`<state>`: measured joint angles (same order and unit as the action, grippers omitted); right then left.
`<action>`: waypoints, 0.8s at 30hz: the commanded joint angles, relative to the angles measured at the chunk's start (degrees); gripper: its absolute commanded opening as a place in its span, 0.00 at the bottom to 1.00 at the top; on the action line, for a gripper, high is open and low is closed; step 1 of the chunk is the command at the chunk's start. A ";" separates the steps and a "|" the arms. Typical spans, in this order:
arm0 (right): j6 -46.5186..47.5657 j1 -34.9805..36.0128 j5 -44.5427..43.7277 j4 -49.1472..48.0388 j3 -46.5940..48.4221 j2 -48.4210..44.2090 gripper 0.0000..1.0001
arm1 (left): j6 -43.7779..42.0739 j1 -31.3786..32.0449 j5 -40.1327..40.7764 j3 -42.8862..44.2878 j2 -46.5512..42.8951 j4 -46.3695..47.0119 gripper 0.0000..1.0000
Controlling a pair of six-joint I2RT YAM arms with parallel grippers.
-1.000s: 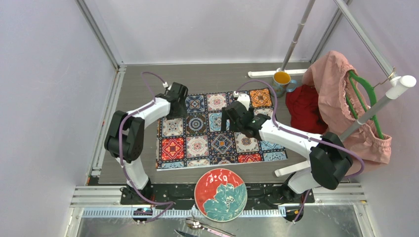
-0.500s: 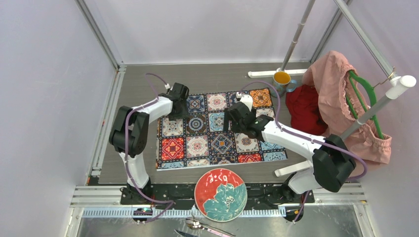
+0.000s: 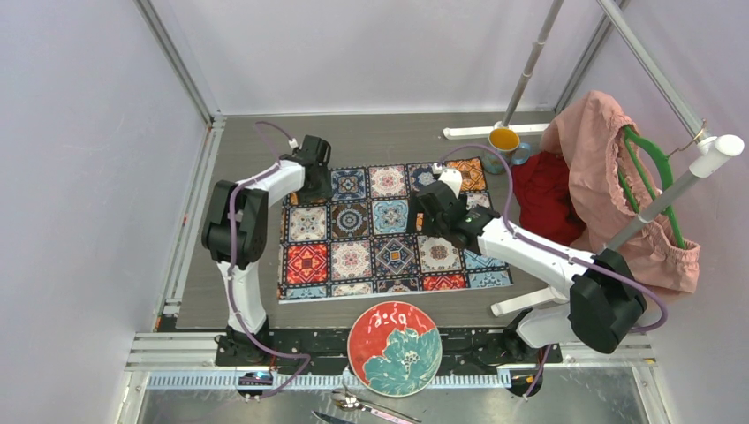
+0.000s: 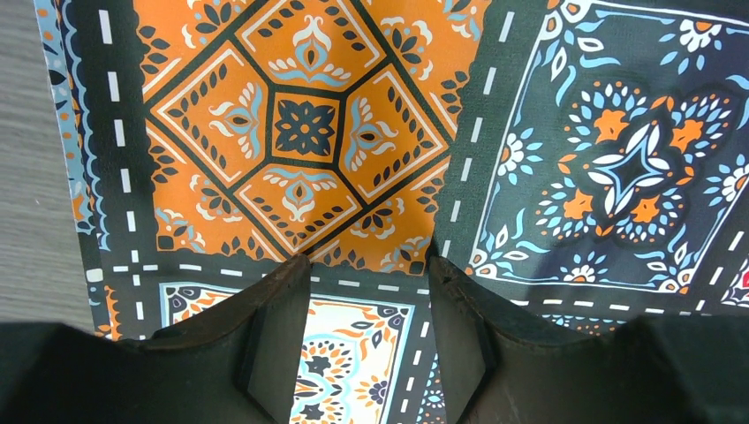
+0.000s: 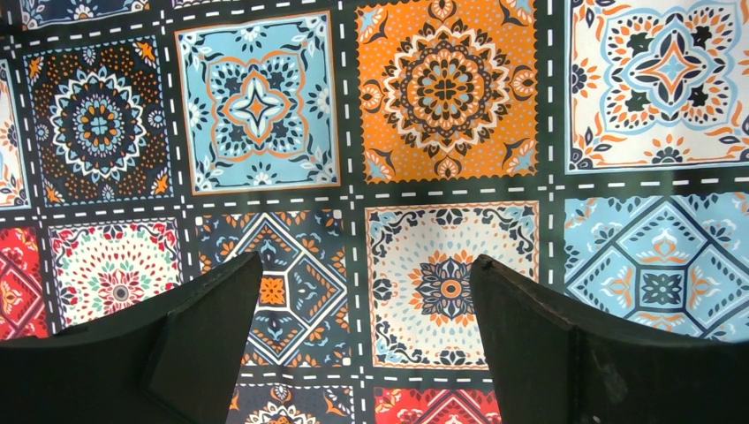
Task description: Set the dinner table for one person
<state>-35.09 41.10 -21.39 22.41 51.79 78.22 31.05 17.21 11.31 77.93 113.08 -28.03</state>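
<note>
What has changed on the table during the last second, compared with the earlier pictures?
The left gripper moved toward the far left corner of the cloth mat, and the right gripper drifted slightly right over it. Both are open and hold nothing. The mat, flower plate and cup stayed put.

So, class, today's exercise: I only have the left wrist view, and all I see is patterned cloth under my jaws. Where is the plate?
Observer: The flower plate lies off the mat, down between the two arm bases.
Operator: And the other arm?
Observer: The right gripper hangs over the mat's right half, jaws wide apart with nothing between them.
Operator: Any cup around?
Observer: A mug, yellow inside, stands on the dinner table just beyond the mat's far right corner.
</note>
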 commanded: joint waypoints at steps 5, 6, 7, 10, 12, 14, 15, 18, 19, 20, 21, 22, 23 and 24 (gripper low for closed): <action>-0.59 -0.84 -0.76 0.37 -1.02 -3.63 0.93 | -2.11 -1.10 -0.45 5.14 7.38 0.65 0.53; -0.59 -0.97 -0.74 0.36 -1.14 -3.75 0.93 | -2.24 -1.06 -0.54 6.07 7.78 0.27 0.53; -0.59 -1.12 -0.69 0.40 -1.23 -3.92 0.93 | -2.29 -1.08 -0.58 6.66 8.11 0.02 0.53; -0.50 -1.49 -0.67 0.53 -1.38 -4.08 0.93 | -2.59 -1.06 -0.66 7.94 8.65 -0.39 0.53; -0.38 -1.65 -0.67 0.53 -1.49 -4.28 0.93 | -3.20 -1.04 -1.35 8.28 8.17 -0.15 0.55; -0.38 -1.68 -0.69 0.46 -1.60 -4.54 0.93 | -4.06 -1.04 -2.75 7.94 6.95 0.62 0.59; -0.32 -1.77 -0.55 0.37 -1.65 -4.56 0.93 | -4.56 -0.96 -3.31 7.62 6.03 0.93 0.62; -0.06 -1.89 -0.48 0.03 -1.78 -4.32 0.96 | -5.19 -0.57 -3.54 5.84 2.66 1.87 0.71; 0.02 -1.88 -0.50 -0.08 -1.82 -4.11 0.97 | -5.21 -0.40 -3.54 5.16 1.44 2.14 0.76; 0.09 -1.82 -0.44 -0.08 -1.82 -3.87 0.98 | -5.35 -0.15 -3.57 4.48 -0.01 2.45 0.79; 0.22 -1.91 -0.49 0.04 -1.79 -3.65 0.98 | -5.46 0.04 -3.47 3.51 -1.49 2.86 0.82; 0.25 -1.90 -0.64 0.00 -1.78 -3.38 0.98 | -5.66 0.28 -3.33 2.77 -2.87 3.18 0.95; 0.25 -1.90 -0.67 0.08 -1.82 -3.22 0.98 | -5.91 0.61 -3.23 2.15 -4.39 3.35 0.98; 0.27 -1.94 -0.79 0.07 -1.86 -3.16 0.98 | -6.05 0.96 -2.87 1.51 -5.88 3.34 0.99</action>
<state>-35.00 39.51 -21.37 23.00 49.91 75.68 26.30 17.26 8.67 81.41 114.83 -27.03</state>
